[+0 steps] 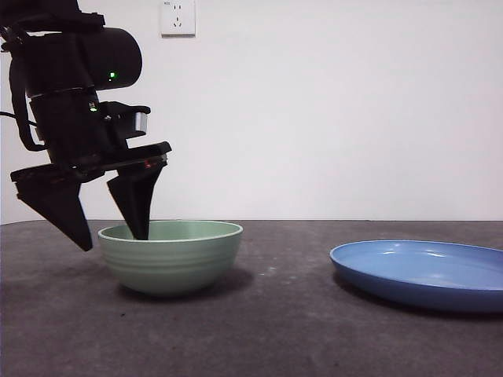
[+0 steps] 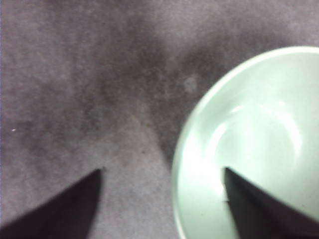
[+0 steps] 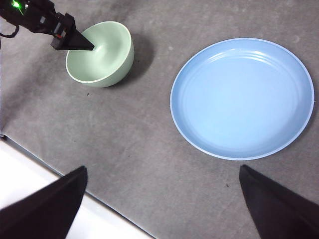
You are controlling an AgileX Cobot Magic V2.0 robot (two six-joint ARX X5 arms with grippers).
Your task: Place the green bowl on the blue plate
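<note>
Green bowl (image 1: 170, 255) stands on the dark table (image 1: 275, 330), front view, well apart from the blue plate (image 1: 420, 272) at its 3 o'clock. Left gripper (image 1: 114, 236) straddles the bowl's rim at the bowl's 9 o'clock: one jaw dips inside, the other hangs outside, spread wide and not yet closed on the wall.

Left wrist view: one jaw lies over the bowl's (image 2: 254, 144) pale inside, the other over bare table (image 2: 75, 74), with the rim between them.

Right wrist view: right gripper (image 3: 162, 199) hangs high with jaws apart, holding nothing; the plate (image 3: 242, 97) lies empty, and the bowl (image 3: 102, 55) sits at the plate's 9 to 10 o'clock with the left gripper (image 3: 75, 42) at its rim.

Judged progress: approach done; grasp, lift, carry and placement remain.
</note>
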